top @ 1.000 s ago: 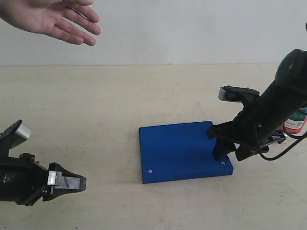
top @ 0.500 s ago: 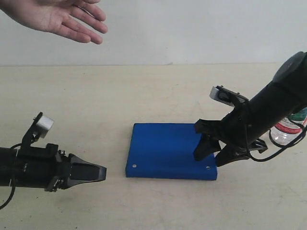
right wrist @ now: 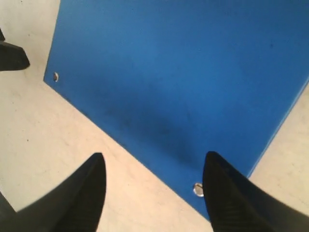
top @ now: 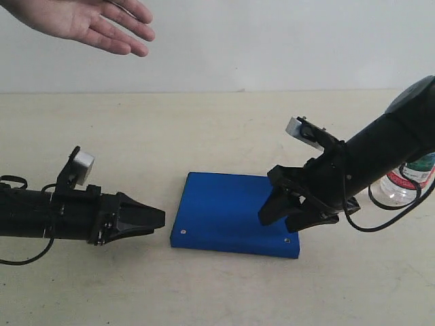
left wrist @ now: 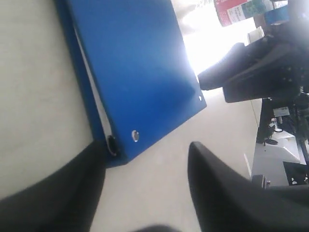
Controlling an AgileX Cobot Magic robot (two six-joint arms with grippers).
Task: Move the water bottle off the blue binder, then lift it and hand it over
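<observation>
My left claw [top: 158, 219] lay low just beside the blue binder's [top: 228, 210] near left corner, jaws spread and empty. It was lined up on the open left edge, where I judged a grip could get under the cover. My right claw [top: 279, 219] hung over the binder's near right corner, likewise spread, gripping nothing (set, I guessed, to steady that side). The water bottle [top: 408, 183] sat off the binder, on the table [top: 204, 129] beyond its right edge, half hidden behind my right arm. Farthest from the binder, a person's hand [top: 88, 20] hovered open, presumably for the handover.
</observation>
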